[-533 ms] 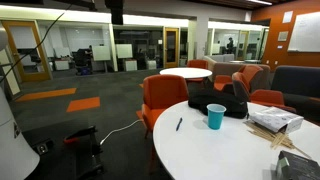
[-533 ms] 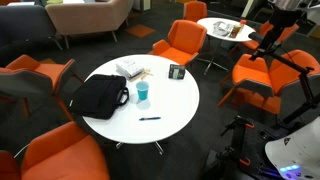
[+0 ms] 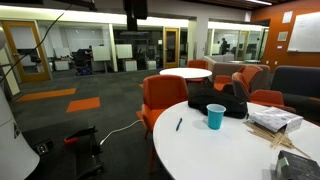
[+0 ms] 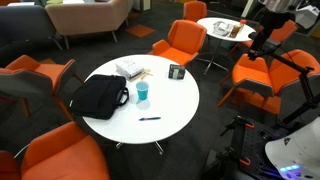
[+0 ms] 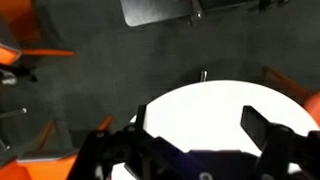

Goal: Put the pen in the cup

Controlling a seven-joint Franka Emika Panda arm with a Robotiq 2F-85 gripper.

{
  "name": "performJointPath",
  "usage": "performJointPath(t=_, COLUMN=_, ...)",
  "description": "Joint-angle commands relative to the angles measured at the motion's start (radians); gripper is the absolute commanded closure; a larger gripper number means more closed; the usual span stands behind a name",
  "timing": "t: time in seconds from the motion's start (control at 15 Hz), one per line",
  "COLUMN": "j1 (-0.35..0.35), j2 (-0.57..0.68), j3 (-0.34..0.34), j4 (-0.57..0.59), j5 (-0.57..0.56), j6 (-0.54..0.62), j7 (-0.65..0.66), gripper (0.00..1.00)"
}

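Observation:
The pen (image 3: 179, 124) is a short dark stick lying on the round white table (image 3: 230, 155), near its edge; it also shows in the other exterior view (image 4: 150, 119). The teal cup (image 3: 216, 116) stands upright beside the black bag, a little apart from the pen, and shows in both exterior views (image 4: 143, 93). My gripper (image 3: 135, 9) hangs high above and well away from the table (image 4: 262, 33). In the wrist view its two dark fingers (image 5: 200, 125) are spread apart, empty, with the white tabletop (image 5: 210, 100) far below. I cannot make out the pen or cup there.
A black bag (image 4: 100, 96) lies on the table next to the cup. A stack of papers and pale wooden sticks (image 3: 275, 122) and a small dark box (image 4: 176, 71) sit on the far part. Orange chairs (image 4: 180, 42) ring the table. A second white table (image 4: 222, 28) stands behind.
My arm and gripper have shifted sideways toward the table in both exterior views. The pen, cup and bag have not moved.

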Motion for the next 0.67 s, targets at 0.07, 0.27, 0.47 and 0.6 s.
performJointPath(t=0.07, j1=0.12, j2=0.285, j3=0.081, j4=0.091, j5=0.03, j6=0.2, j7=-0.001, gripper=0.0)
performJointPath(t=0.27, j1=0.203, j2=0.518, j3=0.124, j4=0.182, j5=0.086, j6=0.33, j7=-0.089, gripper=0.0)
performJointPath(t=0.47, j1=0.222, j2=0.755, j3=0.17, j4=0.315, j5=0.099, j6=0.397, j7=-0.194, gripper=0.0)
performJointPath(t=0.6, j1=0.214, j2=0.896, j3=0.196, j4=0.413, j5=0.056, j6=0.409, j7=-0.233, gripper=0.0)
